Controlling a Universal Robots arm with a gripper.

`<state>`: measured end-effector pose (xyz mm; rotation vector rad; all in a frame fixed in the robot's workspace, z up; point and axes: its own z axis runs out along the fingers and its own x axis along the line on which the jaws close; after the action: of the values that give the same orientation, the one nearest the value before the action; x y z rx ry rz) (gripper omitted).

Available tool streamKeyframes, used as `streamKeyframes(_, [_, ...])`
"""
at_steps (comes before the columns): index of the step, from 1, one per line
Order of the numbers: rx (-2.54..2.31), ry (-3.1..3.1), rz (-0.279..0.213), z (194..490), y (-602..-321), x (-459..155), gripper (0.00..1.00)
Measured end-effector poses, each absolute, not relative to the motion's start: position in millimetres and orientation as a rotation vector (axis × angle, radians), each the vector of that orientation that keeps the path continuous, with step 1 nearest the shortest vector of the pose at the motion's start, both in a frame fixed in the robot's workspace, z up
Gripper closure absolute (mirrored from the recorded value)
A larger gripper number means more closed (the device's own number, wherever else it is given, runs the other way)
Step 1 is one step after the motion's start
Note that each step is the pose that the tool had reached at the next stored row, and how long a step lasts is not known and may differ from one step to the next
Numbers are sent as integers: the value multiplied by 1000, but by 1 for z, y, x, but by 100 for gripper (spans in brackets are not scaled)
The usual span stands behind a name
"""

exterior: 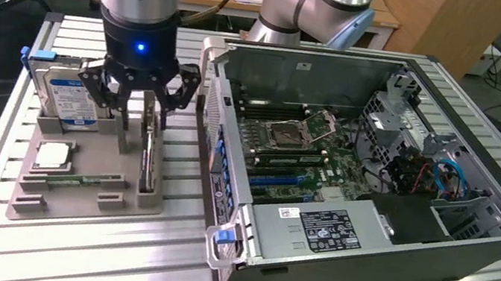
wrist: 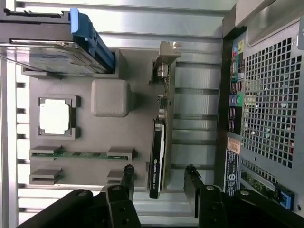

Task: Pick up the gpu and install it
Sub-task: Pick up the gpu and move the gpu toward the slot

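The gpu (exterior: 149,158) stands on its long edge in a slot of the grey holder tray (exterior: 90,200), to the exterior view's left of the open computer case (exterior: 341,76). In the wrist view the gpu (wrist: 159,142) shows edge-on as a dark board, its pale metal bracket (wrist: 166,59) at the far end. My gripper (exterior: 140,119) hangs just above the card, open. Its black fingers (wrist: 127,176) straddle the near end of the gpu with a gap on each side, and the gripper (wrist: 159,170) holds nothing.
On the tray also sit a blue-labelled hard drive (exterior: 70,101), a square processor (exterior: 54,155) and a green memory stick (exterior: 83,180). The case's motherboard (exterior: 300,148) lies exposed; its perforated rear panel (wrist: 270,95) is close beside the tray. A second arm (exterior: 312,7) stands behind.
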<state>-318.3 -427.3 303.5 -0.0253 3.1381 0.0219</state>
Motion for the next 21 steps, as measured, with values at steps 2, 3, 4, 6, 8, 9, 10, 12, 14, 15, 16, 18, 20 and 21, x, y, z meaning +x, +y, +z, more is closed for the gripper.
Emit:
streamKeyframes(2, [-25,3138,22,300,-427,-317,45])
streamKeyframes(3, [-25,3138,22,298,-427,-317,45])
streamKeyframes(4, [-25,3138,22,296,-427,-317,45])
streamKeyframes(6, [-25,3138,22,293,-427,-317,45])
streamKeyframes(8, [-25,3138,22,289,-427,-317,45])
streamKeyframes(9, [-25,3138,22,287,-427,-317,45])
streamKeyframes(10, [-25,3138,22,285,-427,-317,45])
streamKeyframes(12, [-25,3138,22,282,-427,-317,45])
streamKeyframes(14, [-25,3138,24,278,-427,-317,45])
streamKeyframes(15, [-25,3138,24,277,-427,-317,45])
streamKeyframes(16, [-25,3138,24,275,-427,-317,45])
streamKeyframes(18, [-25,3138,24,271,-427,-317,45])
streamKeyframes(20, [-25,3138,24,268,-427,-317,45])
streamKeyframes(21, [-25,3138,24,267,-426,-317,45])
